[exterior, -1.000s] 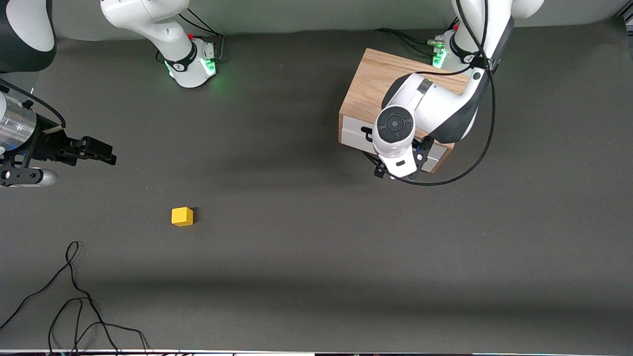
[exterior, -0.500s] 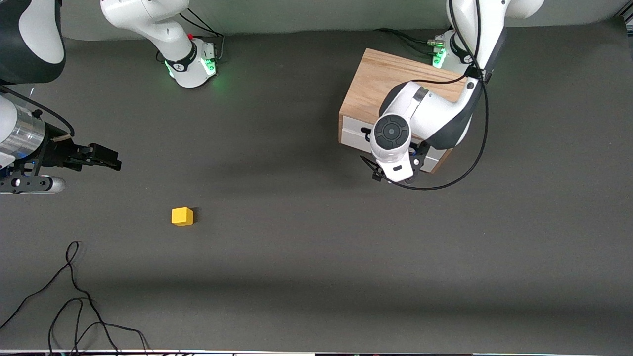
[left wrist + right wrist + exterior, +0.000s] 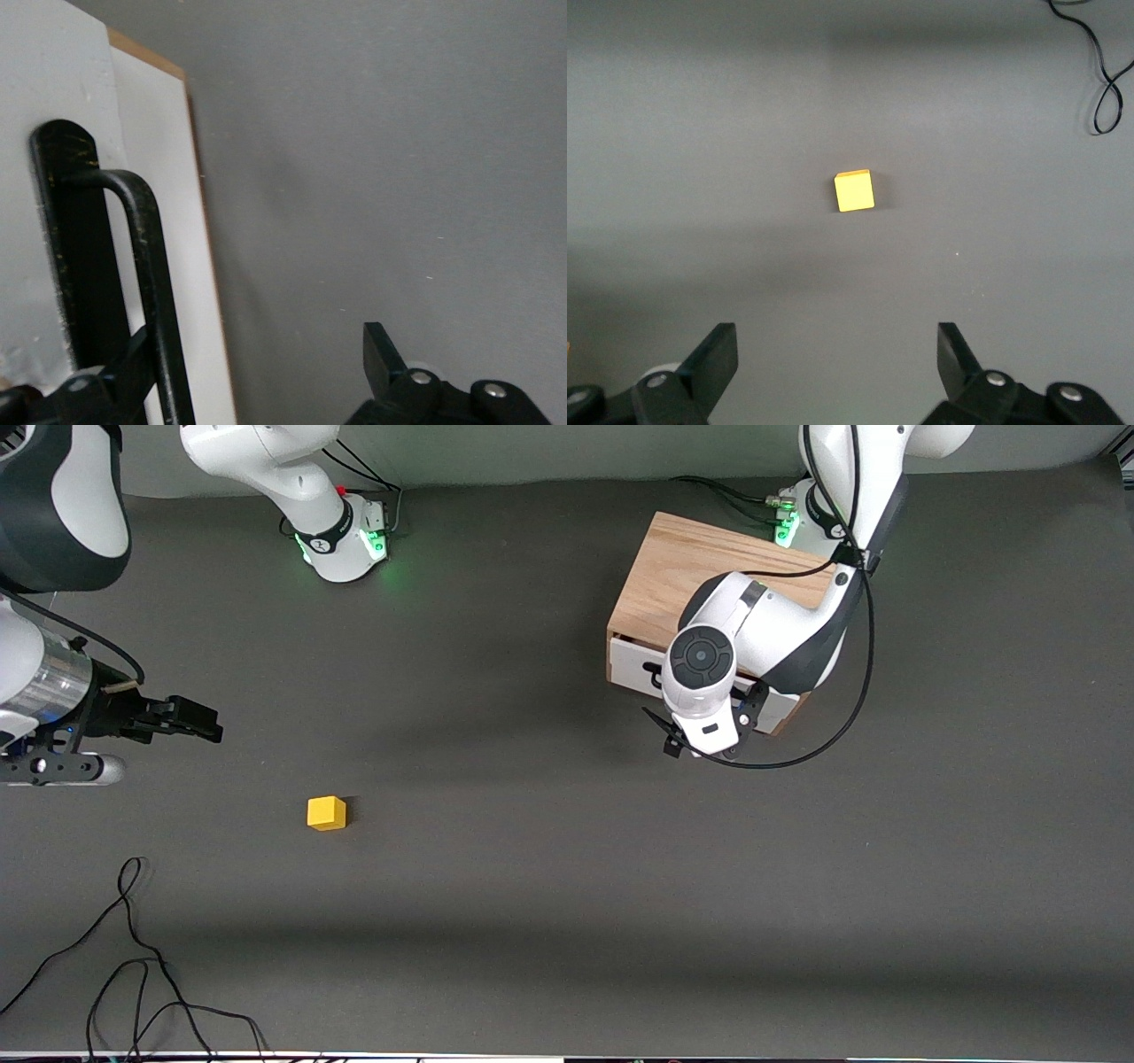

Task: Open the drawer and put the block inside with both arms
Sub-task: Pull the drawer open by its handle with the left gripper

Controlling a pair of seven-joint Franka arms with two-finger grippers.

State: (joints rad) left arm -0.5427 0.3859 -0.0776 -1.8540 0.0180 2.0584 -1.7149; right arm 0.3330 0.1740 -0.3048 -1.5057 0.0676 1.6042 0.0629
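The yellow block (image 3: pixel 326 813) (image 3: pixel 854 191) lies on the dark table toward the right arm's end. My right gripper (image 3: pixel 197 721) (image 3: pixel 837 350) hovers open over bare table beside the block, nothing between its fingers. The light-oak cabinet (image 3: pixel 682 571) stands toward the left arm's end. Its white drawer (image 3: pixel 633 666) (image 3: pixel 164 177) shows a narrow dark gap along its top. My left gripper (image 3: pixel 257 350) is open at the drawer front. One finger (image 3: pixel 131 359) sits hooked behind the black wire handle (image 3: pixel 151 257), the other (image 3: pixel 381 350) stands clear of the panel. The left arm's hand (image 3: pixel 702 691) hides the handle's middle in the front view.
Loose black cables (image 3: pixel 133 957) (image 3: pixel 1109 84) lie near the table's front edge at the right arm's end. The right arm's base (image 3: pixel 341 536) and the left arm's base (image 3: pixel 797 514) stand along the back. The left arm's cable (image 3: pixel 850 691) loops beside the cabinet.
The left hand has drawn slightly toward the front camera and a dark gap has appeared above the drawer front. The right gripper has drifted closer to the block.
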